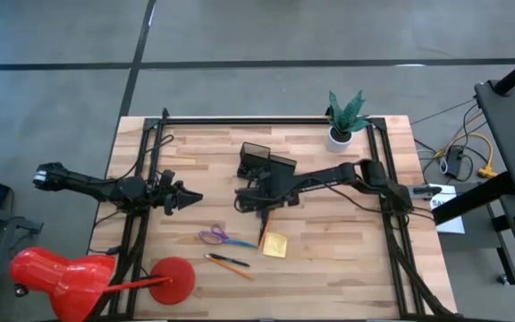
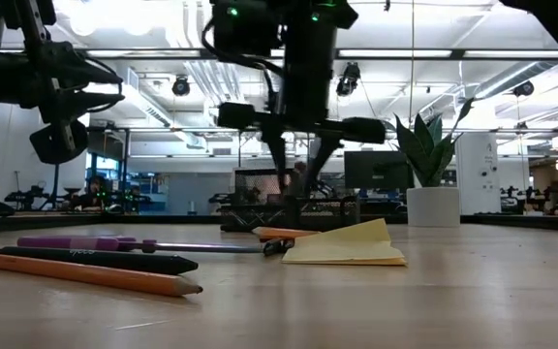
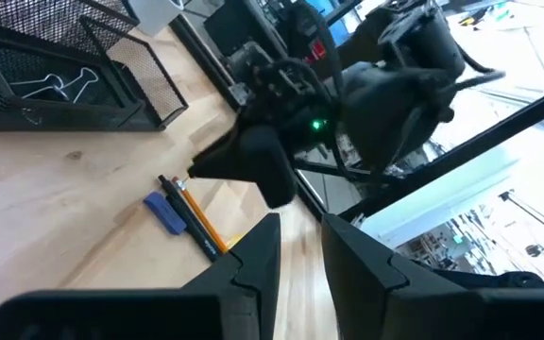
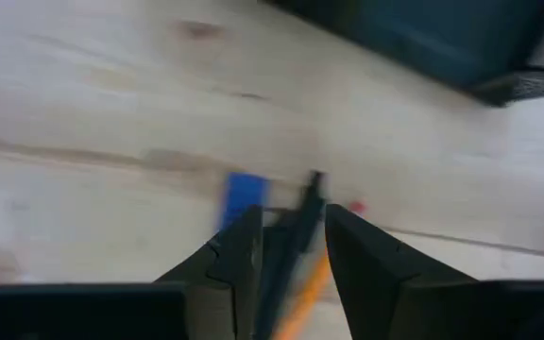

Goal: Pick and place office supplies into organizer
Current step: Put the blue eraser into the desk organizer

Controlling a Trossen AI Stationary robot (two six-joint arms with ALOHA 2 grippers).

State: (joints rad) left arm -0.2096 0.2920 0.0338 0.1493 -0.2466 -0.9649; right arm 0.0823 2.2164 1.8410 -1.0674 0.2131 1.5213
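The black mesh organizer stands at the table's middle, toward the far edge, with binder clips in its low tray. My right gripper hovers open just on its near side, above a dark pen and an orange pencil that lie side by side on the wood; in the right wrist view they show between my fingers. A small blue piece lies beside them. The purple scissors, the yellow sticky pad and another pen and pencil lie nearer the front. My left gripper waits left of centre, narrowly open.
A red lamp lies off the near-left corner with its round base on the table. A white plant pot stands at the far edge, right of the organizer. Bare wood shows at the table's near right.
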